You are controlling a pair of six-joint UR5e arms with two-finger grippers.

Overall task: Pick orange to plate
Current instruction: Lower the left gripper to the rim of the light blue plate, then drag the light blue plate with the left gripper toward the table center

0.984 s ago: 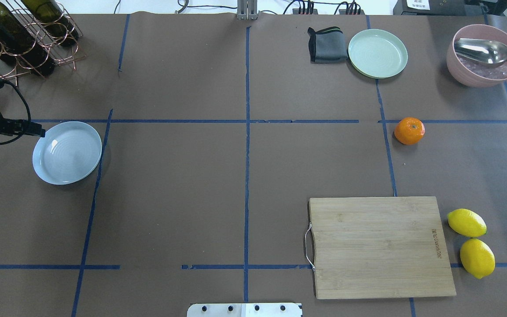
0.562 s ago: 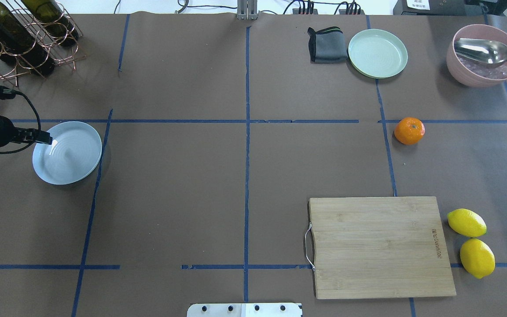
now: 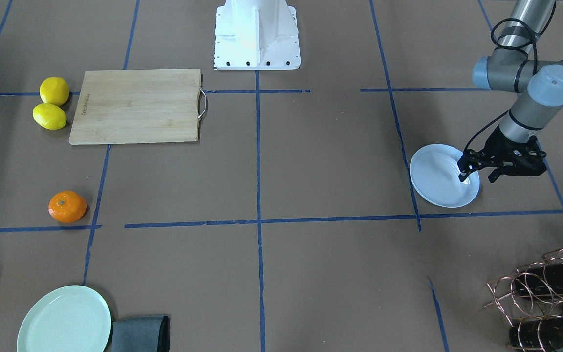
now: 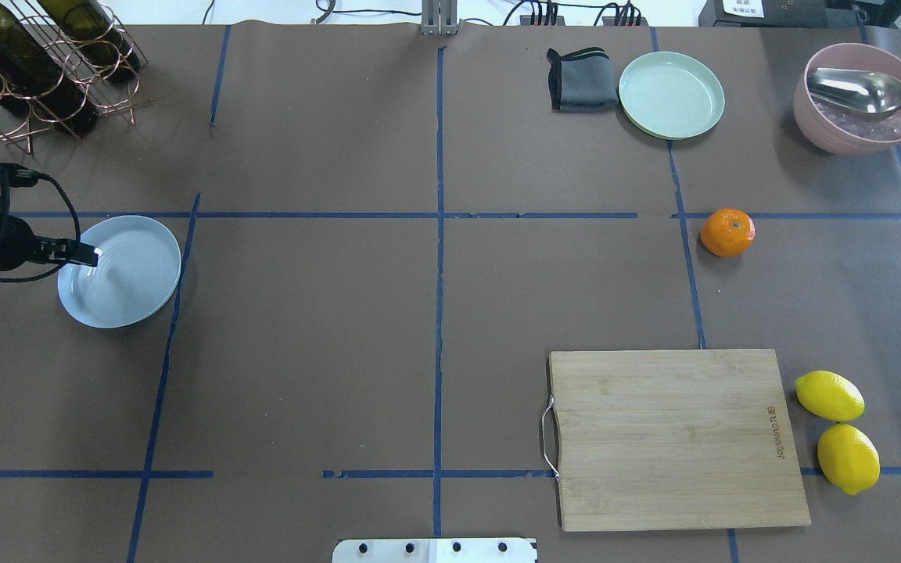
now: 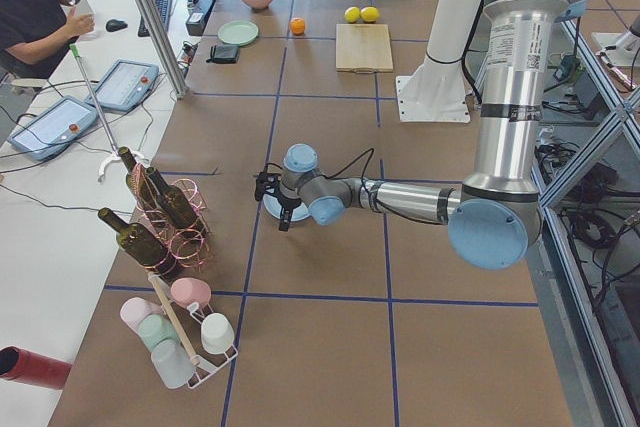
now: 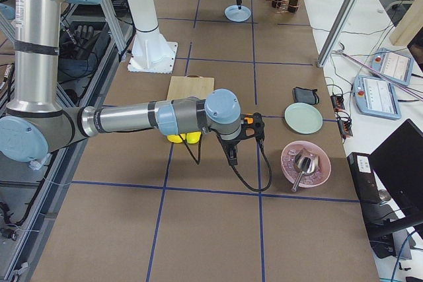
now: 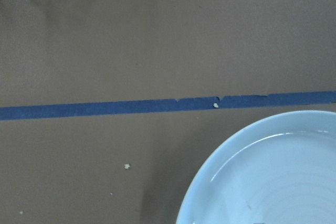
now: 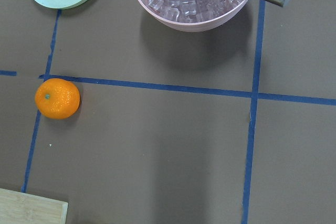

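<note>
The orange [image 4: 727,232] lies on the brown table at the right, on a blue tape crossing, and also shows in the right wrist view [image 8: 57,98]. Nothing touches it. The pale bluish plate [image 4: 130,281] sits far off at the left. My left gripper [image 3: 477,175] hangs open and empty over the plate's [image 3: 438,182] outer rim. The left wrist view shows only part of the plate [image 7: 283,182] and tape. My right gripper [image 6: 244,146] appears only in the exterior right view, raised over the table near the orange; it is open.
A mint-green plate [image 4: 671,95] and a folded grey cloth [image 4: 579,80] lie at the back right. Beside them stands a pink bowl [image 4: 810,117] holding ice and a metal scoop. A cutting board [image 4: 677,438] and two lemons [image 4: 830,396] are front right. A bottle rack [image 4: 36,62] stands back left.
My left gripper has moved down a little, with only a slight shift sideways, at the plate's rim. The orange and the plate have not moved.
</note>
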